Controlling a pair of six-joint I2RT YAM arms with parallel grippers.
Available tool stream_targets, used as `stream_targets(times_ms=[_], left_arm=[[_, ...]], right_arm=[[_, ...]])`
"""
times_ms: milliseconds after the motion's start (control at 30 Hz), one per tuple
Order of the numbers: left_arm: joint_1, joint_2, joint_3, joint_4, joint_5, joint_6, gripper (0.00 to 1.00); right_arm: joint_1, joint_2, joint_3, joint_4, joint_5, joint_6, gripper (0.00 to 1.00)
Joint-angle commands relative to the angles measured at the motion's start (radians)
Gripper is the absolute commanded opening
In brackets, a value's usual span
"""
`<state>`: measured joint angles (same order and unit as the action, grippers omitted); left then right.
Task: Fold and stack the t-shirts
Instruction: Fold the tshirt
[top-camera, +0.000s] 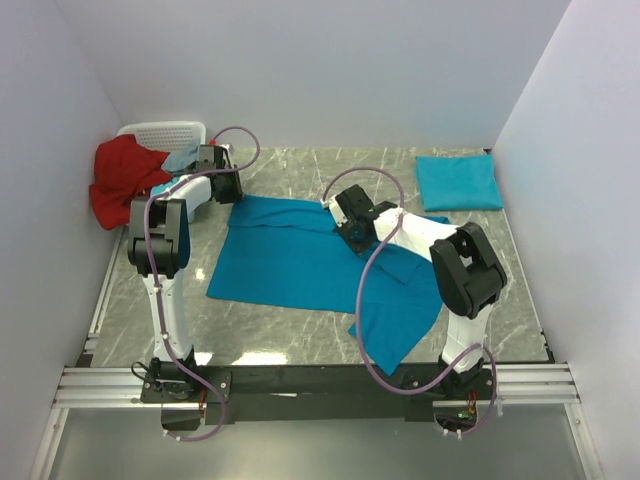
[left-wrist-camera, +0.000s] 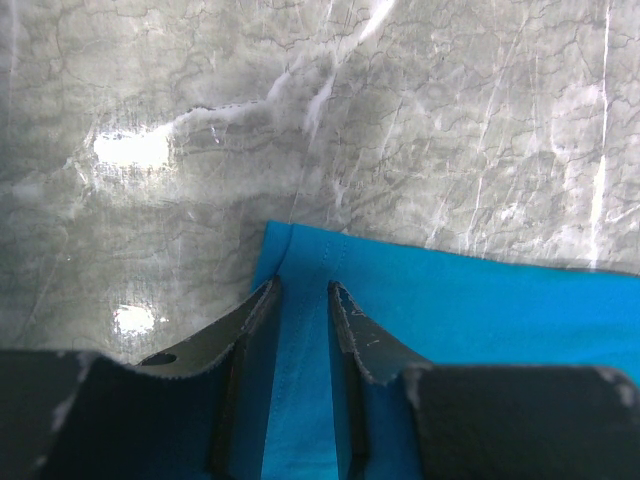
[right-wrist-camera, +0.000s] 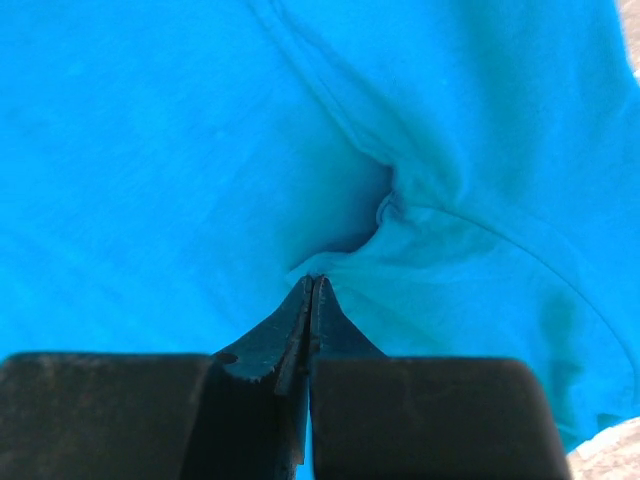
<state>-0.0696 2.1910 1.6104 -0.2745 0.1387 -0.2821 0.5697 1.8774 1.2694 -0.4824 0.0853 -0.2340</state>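
Right gripper (top-camera: 352, 232) (right-wrist-camera: 312, 282): clenched, the two fingertips pressed together on a small pinch of the spread t-shirt (top-camera: 290, 255) (right-wrist-camera: 150, 150); creases run out from the pinch toward 1 o'clock in the wrist view.
Right grip point: on the shirt, a little in from its far edge, a little toward 1 o'clock from the table's (top-camera: 300, 170) middle.
Left gripper (top-camera: 228, 192) (left-wrist-camera: 300, 290): fingers (left-wrist-camera: 250, 330) partly apart, straddling a band of the same shirt (left-wrist-camera: 480, 310) just behind its corner; cloth fills the gap, but whether it is clamped or only lies under the tips I cannot tell.
Left contact point: the shirt's far-left corner, toward 10 o'clock, with bare table (left-wrist-camera: 400, 120) just beyond the tips.
Spread t-shirt, place: flat on mid-table, between the two arms.
Spread t-shirt, long axis: roughly 9 to 3 o'clock, sagging toward 4; a flap reaches 5 o'clock, close to the right arm's base. Which end is the neck I cannot tell.
Folded t-shirt (top-camera: 458, 182): a small flat rectangle at 2 o'clock, near the right wall, well apart from the spread one.
Edges: the shirt's near-left edge is straight; its right part lies partly under the right arm.
Open room: bare marble at 12 o'clock beyond the shirt and at 7 to 8 o'clock beside the left arm.
Crowded corner: a white basket (top-camera: 165, 132) with a red cloth (top-camera: 122, 180) draped over it at 10 to 11 o'clock, just beside the left gripper.
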Motion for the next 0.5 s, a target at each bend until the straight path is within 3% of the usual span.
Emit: stream_targets(times_ms=[0, 433, 467], left_arm=[[-0.001, 0.013, -0.001, -0.002, 0.006, 0.014, 0.32], [-0.001, 0.012, -0.001, -0.003, -0.001, 0.018, 0.32], [-0.001, 0.013, 0.0, -0.003, 0.001, 0.018, 0.32]], right_arm=[[0.001, -0.09, -0.004, -0.01, -0.047, -0.03, 0.0], [-0.021, -0.101, 0.016, -0.105, -0.121, -0.111, 0.0], [-0.024, -0.098, 0.019, -0.11, -0.13, -0.114, 0.05]])
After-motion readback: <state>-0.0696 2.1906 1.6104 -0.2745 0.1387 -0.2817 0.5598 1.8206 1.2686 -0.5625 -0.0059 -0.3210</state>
